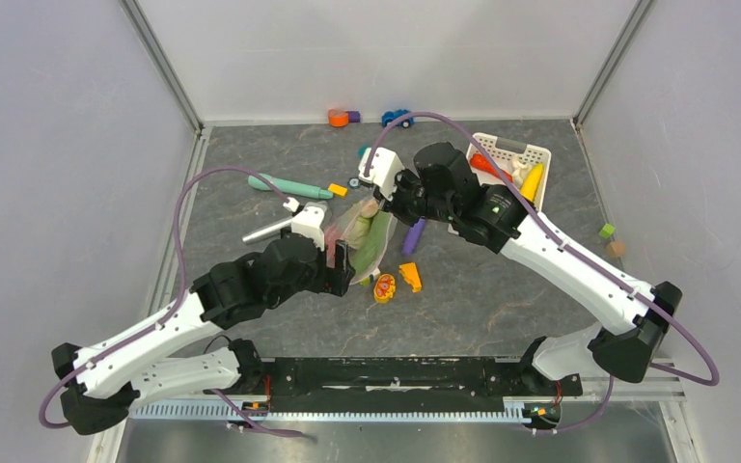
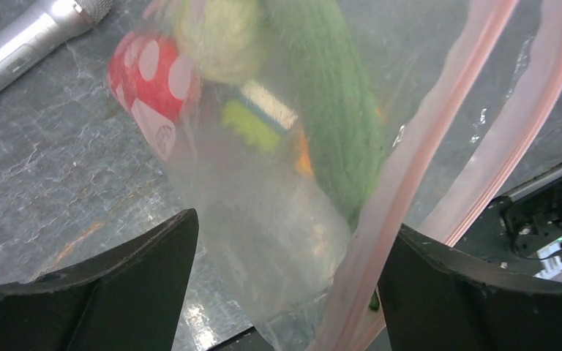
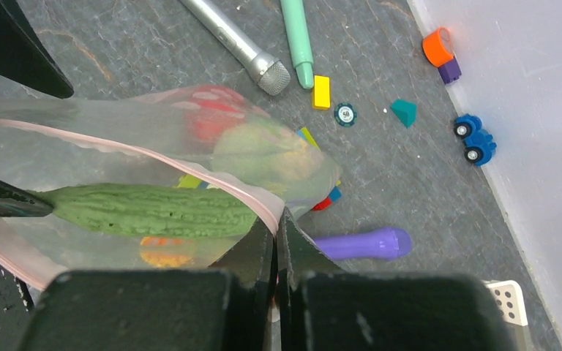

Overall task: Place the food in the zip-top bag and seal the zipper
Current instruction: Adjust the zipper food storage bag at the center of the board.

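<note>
In right tool point(image 3: 278, 223), pink zipper point(image 3: 168, 159) edge

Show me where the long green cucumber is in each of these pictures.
Top external: cucumber at centre, inside the clear bag.
Left wrist: upper middle, slanting down.
Right wrist: lower left, lying sideways.
Shared landmark: the silver microphone beside the bag.

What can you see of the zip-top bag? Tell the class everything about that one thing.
The zip-top bag is floppy clear plastic with pale dots. Its pink zipper is unsealed, the two strips apart. Inside lie a green cucumber, a round cabbage and a red piece. The right claw is shut on the zipper edge; the left claw stands open astride the bag.
</note>
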### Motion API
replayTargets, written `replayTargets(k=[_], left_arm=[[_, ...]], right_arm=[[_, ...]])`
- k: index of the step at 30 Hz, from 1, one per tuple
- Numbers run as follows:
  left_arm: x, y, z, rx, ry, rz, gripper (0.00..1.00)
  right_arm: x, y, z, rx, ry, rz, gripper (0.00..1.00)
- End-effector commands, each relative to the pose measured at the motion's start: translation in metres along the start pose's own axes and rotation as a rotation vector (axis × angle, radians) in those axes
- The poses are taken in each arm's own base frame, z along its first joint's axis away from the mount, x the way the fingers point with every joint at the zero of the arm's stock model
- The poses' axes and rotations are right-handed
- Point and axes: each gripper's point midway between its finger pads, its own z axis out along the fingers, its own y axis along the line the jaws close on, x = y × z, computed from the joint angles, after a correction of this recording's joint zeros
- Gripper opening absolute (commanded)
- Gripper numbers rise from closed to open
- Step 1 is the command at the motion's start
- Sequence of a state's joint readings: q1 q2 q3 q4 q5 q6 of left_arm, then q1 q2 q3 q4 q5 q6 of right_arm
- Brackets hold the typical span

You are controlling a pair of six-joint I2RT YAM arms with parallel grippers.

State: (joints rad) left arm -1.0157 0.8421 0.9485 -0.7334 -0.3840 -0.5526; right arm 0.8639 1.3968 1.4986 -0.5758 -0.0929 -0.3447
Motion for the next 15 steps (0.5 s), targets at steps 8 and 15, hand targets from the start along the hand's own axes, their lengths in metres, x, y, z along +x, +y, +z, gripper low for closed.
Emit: replayTargets(k=[8,15], left_arm=[[0.013,0.031,0.0,-0.16,0.032,-0.016,0.77],[0.03,0.038,-0.004,-0.161,0.054,-0.053,0.73]], right_arm=[[-0.02,-0.016,-0.02,0.093,-0.085,-0.005,0.0],[-0.016,-0.026,-0.025,0.153,-0.072,0.006,0.0]])
